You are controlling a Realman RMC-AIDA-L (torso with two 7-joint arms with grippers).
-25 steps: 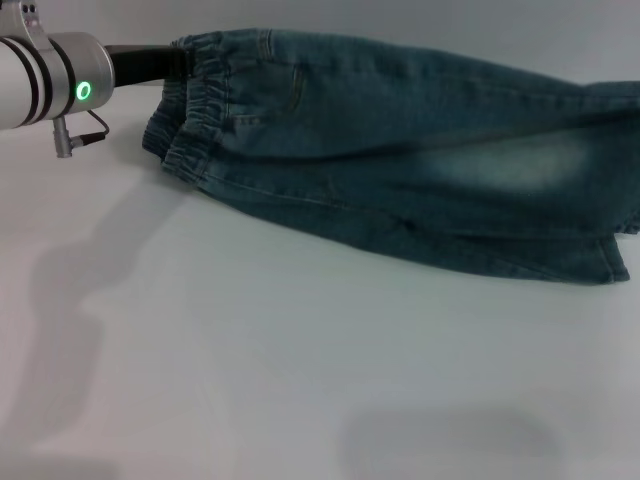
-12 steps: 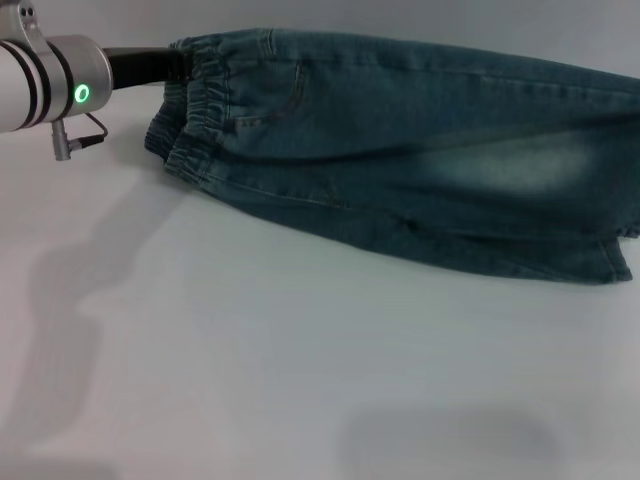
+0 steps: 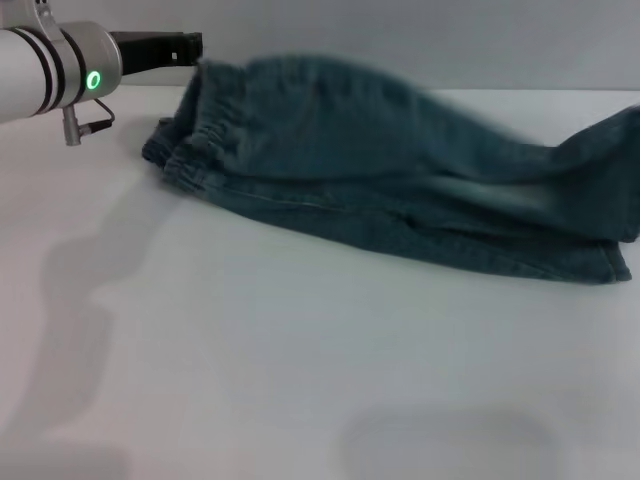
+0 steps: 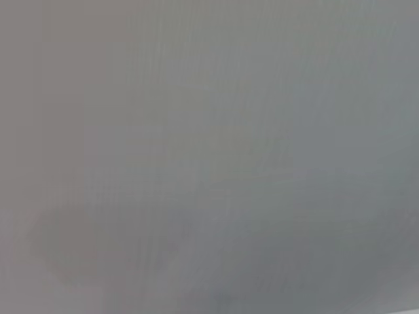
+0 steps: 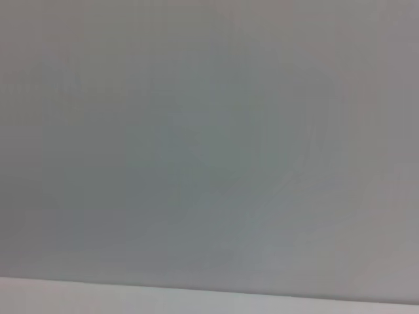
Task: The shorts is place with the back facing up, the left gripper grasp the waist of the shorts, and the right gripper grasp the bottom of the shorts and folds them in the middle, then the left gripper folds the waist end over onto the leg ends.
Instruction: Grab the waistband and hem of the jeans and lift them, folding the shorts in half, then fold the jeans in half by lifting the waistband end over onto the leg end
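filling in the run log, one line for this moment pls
left hand: at shorts waistband, grip unclear | right hand: out of view | shorts: folded lengthwise, waist end lifted off table

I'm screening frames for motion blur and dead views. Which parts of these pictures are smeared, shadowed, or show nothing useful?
Head view: the upper layer of the blue denim shorts is smeared; their lower hem is sharp; the left gripper sits at the waistband and its arm's shadow falls on the white table. Left wrist view: almost featureless grey; right wrist view: grey with a white strip along the bottom.

- Faded blue denim shorts, paler washed patch mid-leg, darker at the elastic waist.
- Plain white bench.
- Left black hand on a silver-white arm with black bands and a green ring light.
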